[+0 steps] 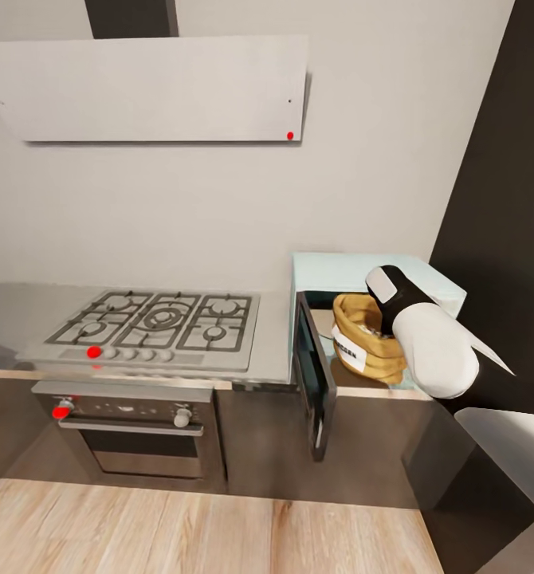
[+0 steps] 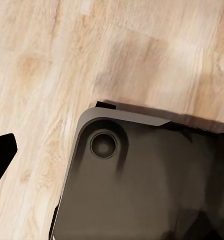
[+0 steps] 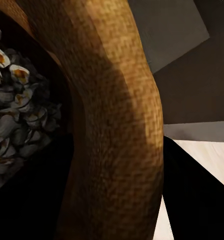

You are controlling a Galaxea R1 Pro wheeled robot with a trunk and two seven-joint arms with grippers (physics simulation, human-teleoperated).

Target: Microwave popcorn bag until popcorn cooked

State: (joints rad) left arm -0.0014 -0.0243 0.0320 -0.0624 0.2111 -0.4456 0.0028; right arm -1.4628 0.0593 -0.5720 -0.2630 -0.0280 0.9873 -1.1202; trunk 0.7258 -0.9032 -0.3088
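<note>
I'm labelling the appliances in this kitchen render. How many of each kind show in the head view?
Microwave: 1, door open, popcorn bag inside
Gas hob: 1
Built-in oven: 1
Extractor hood: 1
Total: 4 appliances

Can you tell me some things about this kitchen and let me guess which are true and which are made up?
1. The microwave door is open. True.
2. The bag sits on the hob. False: it is at the microwave's mouth, beside the right arm.
3. The bag has popcorn in it. True.
4. The floor is grey tile. False: it is pale wood.
5. The oven is under the hob. True.
</note>
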